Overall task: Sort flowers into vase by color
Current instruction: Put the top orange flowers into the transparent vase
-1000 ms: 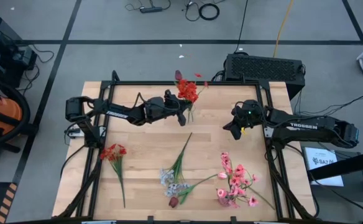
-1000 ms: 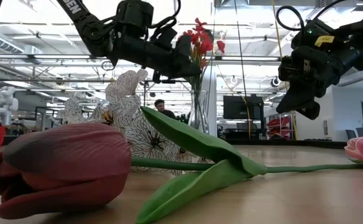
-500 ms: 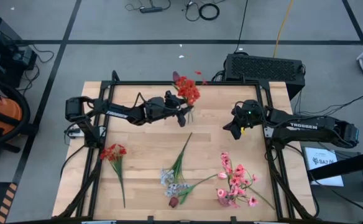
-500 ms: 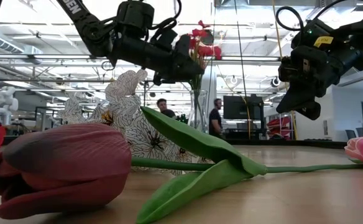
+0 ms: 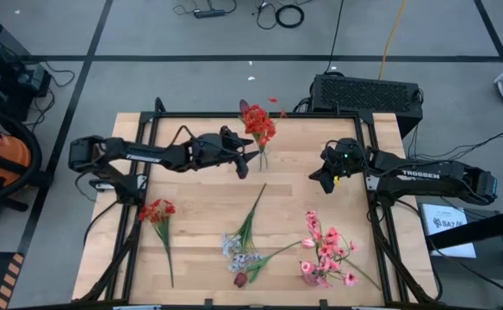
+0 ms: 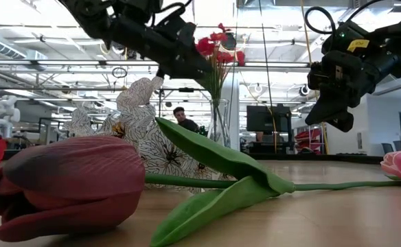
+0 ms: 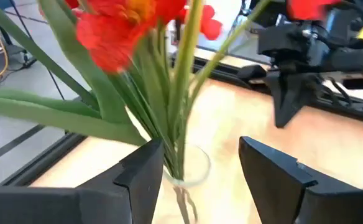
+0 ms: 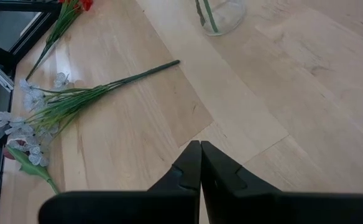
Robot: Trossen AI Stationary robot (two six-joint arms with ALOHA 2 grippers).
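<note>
Upper centre of the high view: red flowers [image 5: 258, 126] upright in the glass vase [image 5: 261, 158], left gripper [image 5: 242, 158] just beside it with fingers spread wide around the stems and holding nothing; right gripper [image 5: 325, 180] to the right of centre, hanging above the bench [image 5: 200, 202], shut tight and empty. Risk from here, as a guess: catching stems or vase rim with an open finger, tipping the vase or dragging the sprig out. Lower half of the frame: another red sprig [image 5: 157, 212], white spray [image 5: 239, 248], maroon bud [image 5: 240, 279] and pink blossoms [image 5: 325, 254] unsorted, some overlapping, hence a chance of lifting the wrong colour.
</note>
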